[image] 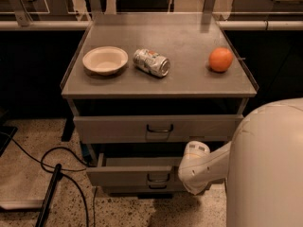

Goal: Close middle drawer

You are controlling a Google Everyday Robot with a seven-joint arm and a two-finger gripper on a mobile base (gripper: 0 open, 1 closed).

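The grey cabinet (158,86) has three drawers. The middle drawer (123,176) is pulled out, its slim front and small dark handle (158,177) below the wider top drawer (118,129). Its shallow tray shows behind the front. The lowest drawer's handle (158,187) peeks out just beneath. My white arm (199,167) reaches in from the right. The gripper (191,186) is at the arm's low end, against the right part of the middle drawer's front, mostly hidden by the arm.
On the cabinet top lie a white bowl (104,60), a crushed can (151,62) and an orange (220,59). Black cables (57,162) and a dark rod (49,193) lie on the speckled floor at left. My white body (270,169) fills the lower right.
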